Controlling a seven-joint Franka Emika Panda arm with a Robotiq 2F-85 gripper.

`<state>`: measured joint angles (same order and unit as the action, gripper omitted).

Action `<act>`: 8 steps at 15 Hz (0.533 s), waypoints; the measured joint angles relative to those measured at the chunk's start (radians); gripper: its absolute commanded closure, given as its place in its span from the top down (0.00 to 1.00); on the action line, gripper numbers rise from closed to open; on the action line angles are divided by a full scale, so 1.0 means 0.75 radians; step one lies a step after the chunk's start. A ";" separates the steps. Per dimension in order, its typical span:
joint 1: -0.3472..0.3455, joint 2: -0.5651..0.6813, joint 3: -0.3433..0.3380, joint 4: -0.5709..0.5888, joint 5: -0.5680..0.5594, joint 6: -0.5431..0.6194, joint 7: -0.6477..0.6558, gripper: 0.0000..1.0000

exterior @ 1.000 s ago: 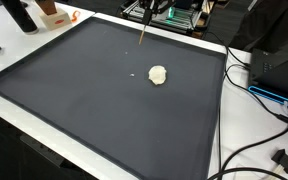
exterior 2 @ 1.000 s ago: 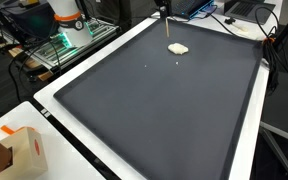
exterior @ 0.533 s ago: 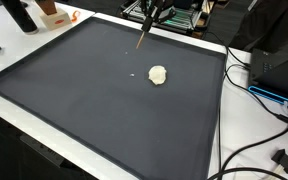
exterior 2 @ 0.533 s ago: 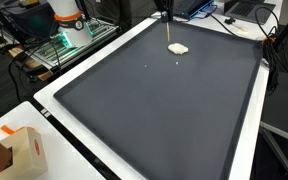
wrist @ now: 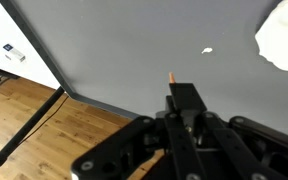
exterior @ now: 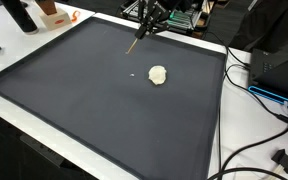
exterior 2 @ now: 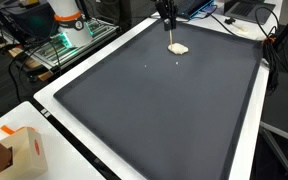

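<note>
Your claw (exterior: pixel 154 14) has dropped lower and swung the stick (exterior: pixel 139 38) onto a slant. It is clenched on the stick's upper end, with the tip well above the mat (exterior: pixel 84 90). The lump (exterior: pixel 158 75) lies ahead of the tip, off to one side and untouched. Farther out are the counter (exterior 2: pixel 46 100), cables (exterior: pixel 249 150) and wood floor (wrist: pixel 34 120).

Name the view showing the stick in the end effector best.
An exterior view shows the stick full-length, slanting over the black mat. In an exterior view it is a short sliver by the white lump; the wrist view shows only its tip.
</note>
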<state>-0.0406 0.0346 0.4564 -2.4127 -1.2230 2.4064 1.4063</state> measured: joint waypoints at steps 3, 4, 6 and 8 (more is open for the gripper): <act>0.139 0.087 -0.111 0.053 -0.036 -0.073 0.062 0.03; 0.172 0.114 -0.136 0.073 -0.037 -0.090 0.068 0.03; 0.223 0.160 -0.176 0.111 -0.037 -0.111 0.073 0.03; 0.261 0.202 -0.205 0.144 -0.038 -0.114 0.073 0.03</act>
<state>0.1552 0.1862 0.3025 -2.3048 -1.2513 2.3212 1.4614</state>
